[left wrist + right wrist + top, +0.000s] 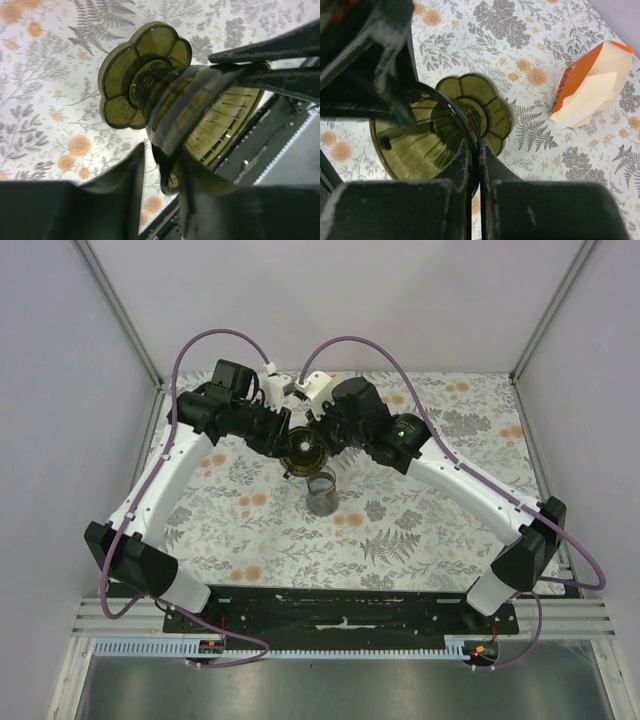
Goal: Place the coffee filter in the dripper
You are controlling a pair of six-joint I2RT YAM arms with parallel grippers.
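The right fingers (496, 167) clench the dripper (303, 452), the left fingers parted around its rim. A grey cup (322, 494) stands at its five o'clock.

Overhead view: the left arm (160, 490) and the right arm (470, 490) each rose from its base, leaned outward and away, then folded inward at the elbow, so that the two wrists faced one another on the midline in a near-mirrored arch. The left gripper (162, 172) was open to a narrow gap, its jaws parted. The right gripper (475, 160) stood just beside and opposite it, jaws drawn almost together.
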